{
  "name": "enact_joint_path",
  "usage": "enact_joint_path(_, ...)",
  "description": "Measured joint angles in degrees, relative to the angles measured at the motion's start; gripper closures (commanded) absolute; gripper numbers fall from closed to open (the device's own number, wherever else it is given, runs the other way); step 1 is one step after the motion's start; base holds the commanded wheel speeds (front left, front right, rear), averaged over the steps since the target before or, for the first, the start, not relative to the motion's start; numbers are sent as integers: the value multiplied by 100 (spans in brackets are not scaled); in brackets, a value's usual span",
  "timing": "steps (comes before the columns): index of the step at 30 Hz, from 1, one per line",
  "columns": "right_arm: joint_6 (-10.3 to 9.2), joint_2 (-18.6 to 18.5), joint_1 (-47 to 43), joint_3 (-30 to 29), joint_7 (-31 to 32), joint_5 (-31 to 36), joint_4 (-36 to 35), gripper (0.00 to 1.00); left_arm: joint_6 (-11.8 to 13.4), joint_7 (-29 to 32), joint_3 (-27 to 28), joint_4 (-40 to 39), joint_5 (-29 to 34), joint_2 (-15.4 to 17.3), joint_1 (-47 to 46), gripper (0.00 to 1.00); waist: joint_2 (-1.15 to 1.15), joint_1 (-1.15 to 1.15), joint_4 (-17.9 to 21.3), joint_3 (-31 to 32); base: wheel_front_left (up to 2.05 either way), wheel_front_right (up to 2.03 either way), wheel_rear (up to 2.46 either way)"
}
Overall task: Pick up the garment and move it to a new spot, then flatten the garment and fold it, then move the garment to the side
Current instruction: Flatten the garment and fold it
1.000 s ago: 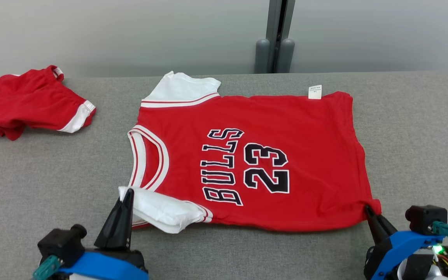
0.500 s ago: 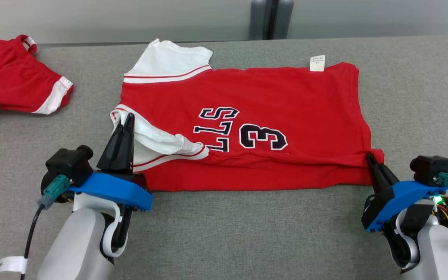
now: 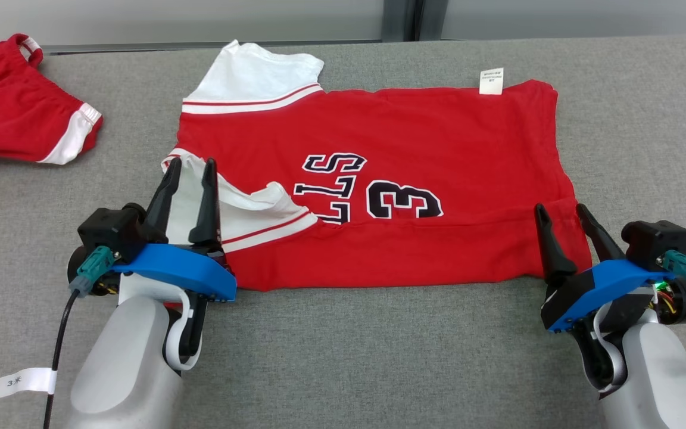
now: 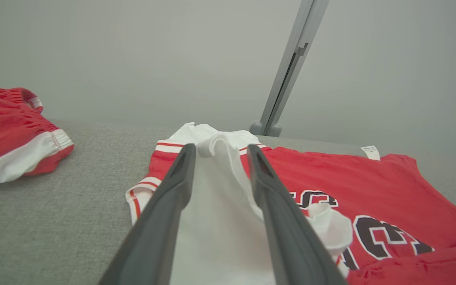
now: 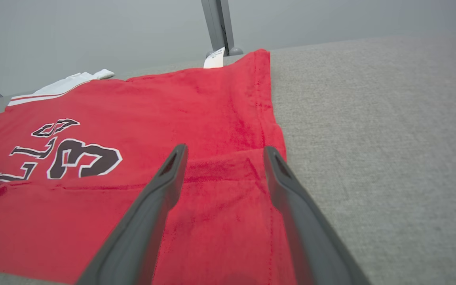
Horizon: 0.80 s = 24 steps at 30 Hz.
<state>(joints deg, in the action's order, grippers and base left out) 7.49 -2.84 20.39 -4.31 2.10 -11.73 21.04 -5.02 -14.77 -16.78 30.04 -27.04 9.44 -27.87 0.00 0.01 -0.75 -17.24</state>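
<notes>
**Head view.** A red shirt [image 3: 408,131] is lying flat across the grey table [image 3: 343,369], with its collar toward the robot's left and its near edge folded over the front in a long band. The fold is hiding part of the black, white-edged print, which is showing only "S", parts of two "L"s and the digit "3". A white label [image 3: 491,81] is sticking out at the far edge, its print too small to read. The left end effector [image 3: 191,164] is standing with its fingers apart over the near white sleeve [image 3: 253,211], clamping nothing. The right end effector [image 3: 560,208] is also standing apart, over the shirt's near hem corner. Red shorts [image 3: 15,119] with white trim are lying well apart at the far left. White stickers [image 3: 24,381] on both pale forearms are reading "3", followed by a mark that cannot be made out.

**Left wrist view.** The left end effector [image 4: 220,147] is holding its two dark fingers spread, and the white sleeve [image 4: 220,229] is lying between them. Beyond it, the shirt [image 4: 350,178] is showing part of its lettering. The shorts [image 4: 10,126] are lying at the left.

**Right wrist view.** The right end effector [image 5: 225,148] is gaping wide above the folded band of the shirt [image 5: 152,99], near its hem. The print is reading "S", "L", "L" and "3". The label [image 5: 214,60] is lying at the far edge.
</notes>
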Motion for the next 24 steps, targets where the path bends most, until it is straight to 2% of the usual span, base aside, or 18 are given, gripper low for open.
enact_joint_path(6,0,1,-60,-46,-312,122,-109,0,-58,-22,177,-216,45,-74,119,0,0,0,-43,128,0,0,0)
enact_joint_path(14,0,-1,-618,-155,-514,425,-713,0,-71,-18,465,-546,23,2,997,0,0,-1,-63,444,0,0,0)
enact_joint_path(17,0,-1,-868,-153,-449,471,-899,0,21,229,528,-572,-86,104,1313,0,0,-2,-44,545,0,0,0)
enact_joint_path(24,0,-1,-1174,-199,-267,465,-1096,0,305,1279,770,-737,-623,227,1968,0,0,-2,41,575,0,0,0)
